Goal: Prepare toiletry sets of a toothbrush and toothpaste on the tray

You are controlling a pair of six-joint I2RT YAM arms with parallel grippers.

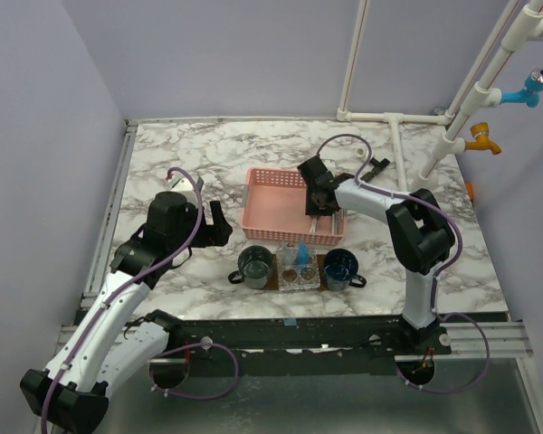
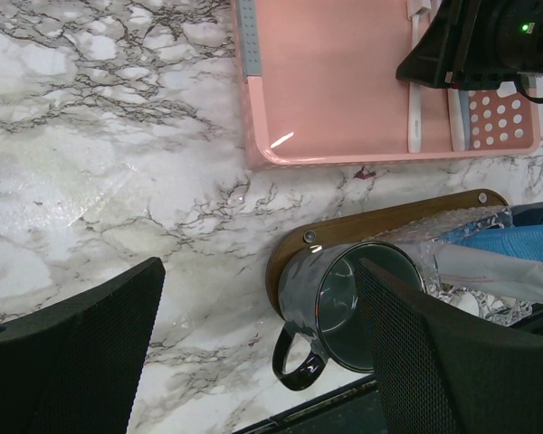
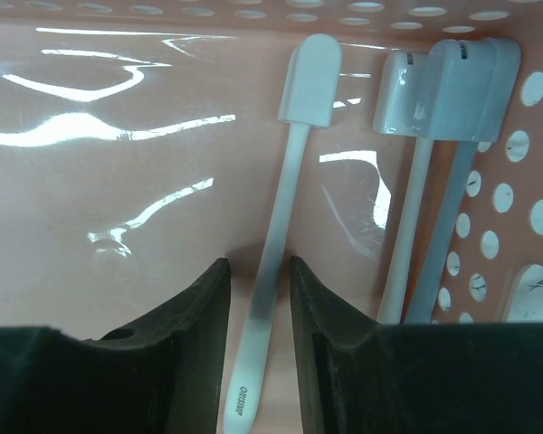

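Observation:
A white toothbrush [image 3: 294,163] lies flat on the floor of the pink basket [image 1: 267,203]. My right gripper [image 3: 256,264] is down inside the basket [image 3: 118,181] with its jaws on either side of the handle; a thin gap shows on each side. It also shows in the top view [image 1: 321,197]. The dark wooden tray [image 2: 294,246] lies in front of the basket [image 1: 278,273]. My left gripper [image 2: 261,271] is wide open and empty above the marble, left of the tray's end [image 1: 214,226]. Toothpaste shows in a clear container on the tray.
Two more toothbrushes [image 3: 416,208] with capped heads lie by the basket's right perforated wall. Two dark mugs [image 1: 254,264] [image 1: 340,267] and a clear container [image 1: 299,267] with blue and grey items stand on the tray. White pipes rise at the back right.

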